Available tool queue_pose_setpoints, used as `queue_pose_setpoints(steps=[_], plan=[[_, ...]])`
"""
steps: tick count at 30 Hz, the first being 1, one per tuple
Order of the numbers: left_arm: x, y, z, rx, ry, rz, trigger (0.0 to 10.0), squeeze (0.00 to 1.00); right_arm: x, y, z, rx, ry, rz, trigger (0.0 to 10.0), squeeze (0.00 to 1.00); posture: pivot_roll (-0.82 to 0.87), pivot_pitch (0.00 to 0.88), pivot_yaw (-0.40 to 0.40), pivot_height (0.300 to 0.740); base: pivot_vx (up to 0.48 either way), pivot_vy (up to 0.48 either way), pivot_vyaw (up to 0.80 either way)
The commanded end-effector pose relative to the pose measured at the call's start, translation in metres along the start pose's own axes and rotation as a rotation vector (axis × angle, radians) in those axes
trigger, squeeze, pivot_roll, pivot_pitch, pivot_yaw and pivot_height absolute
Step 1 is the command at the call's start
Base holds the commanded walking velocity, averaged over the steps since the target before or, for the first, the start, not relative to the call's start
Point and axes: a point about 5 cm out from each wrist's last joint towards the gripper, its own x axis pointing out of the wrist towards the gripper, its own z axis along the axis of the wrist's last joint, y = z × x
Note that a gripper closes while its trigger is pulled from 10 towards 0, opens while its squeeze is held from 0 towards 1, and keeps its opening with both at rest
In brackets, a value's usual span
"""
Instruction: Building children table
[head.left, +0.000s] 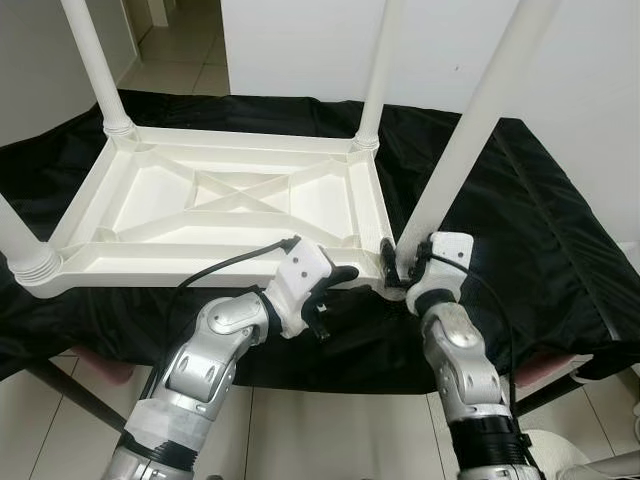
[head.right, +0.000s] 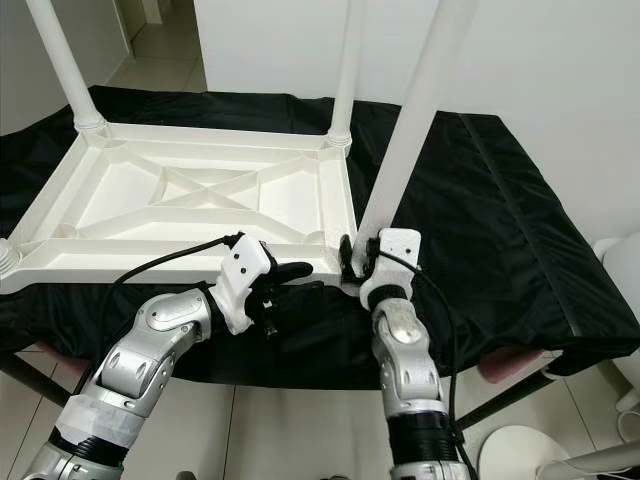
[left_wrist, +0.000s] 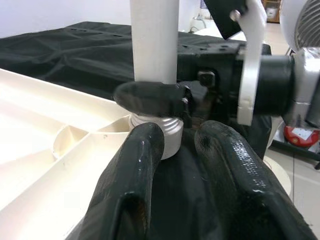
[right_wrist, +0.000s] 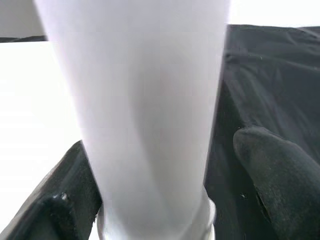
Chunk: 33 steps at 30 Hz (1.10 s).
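My right gripper (head.left: 398, 262) is open around the base of the fourth leg (head.left: 470, 140), lower centre-right, at the upturned tabletop (head.left: 230, 205) corner. Smooth, light, stiff plastic, likely slippery; gripping low seems best. My left gripper (head.left: 335, 285), fingers apart, is hovering beside.

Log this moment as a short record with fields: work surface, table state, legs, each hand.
surface: black cloth covering the bench
tabletop: white plastic tabletop, upside down, ribbed underside up
legs fitted: three legs standing in corner sockets, e.g. far leg
fourth leg: near-right leg, leaning, base at the corner socket
right hand: right hand open around the fourth leg just above its base
left hand: left hand open, at the tabletop's near edge beside that corner
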Motion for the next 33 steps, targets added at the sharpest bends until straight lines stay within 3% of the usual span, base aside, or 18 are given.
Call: queue_pose_setpoints(steps=[1, 6, 16, 27, 33], plan=[[-0.001, 0.001, -0.004, -0.001, 0.001, 0.058, 10.0, 0.0, -0.002, -0.001, -0.003, -0.016, -0.007, 0.029, 10.0, 0.0, 0.02, 0.047, -0.049, 0.74, 0.0, 0.0, 0.0], [0.0, 0.012, -0.008, 0.036, 0.014, 0.155, 10.0, 0.0, -0.007, -0.009, -0.007, -0.036, -0.023, 0.028, 10.0, 0.0, 0.01, 0.039, -0.047, 0.74, 0.0, 0.0, 0.0], [0.002, 0.02, -0.013, 0.08, 0.022, 0.278, 10.0, 0.0, -0.012, -0.009, -0.014, -0.042, -0.055, 0.056, 10.0, 0.0, 0.01, 0.035, -0.043, 0.74, 0.0, 0.0, 0.0], [-0.002, 0.018, -0.025, -0.025, 0.028, 0.274, 10.0, 0.0, -0.019, -0.005, -0.021, -0.021, -0.06, 0.068, 10.0, 0.0, 0.01, 0.017, -0.036, 0.74, 0.0, 0.0, 0.0], [-0.001, 0.01, -0.032, 0.002, 0.041, 0.254, 10.0, 0.0, -0.021, -0.002, -0.025, -0.019, -0.066, 0.092, 10.0, 0.0, 0.02, 0.0, -0.028, 0.74, 0.0, 0.0, 0.0]])
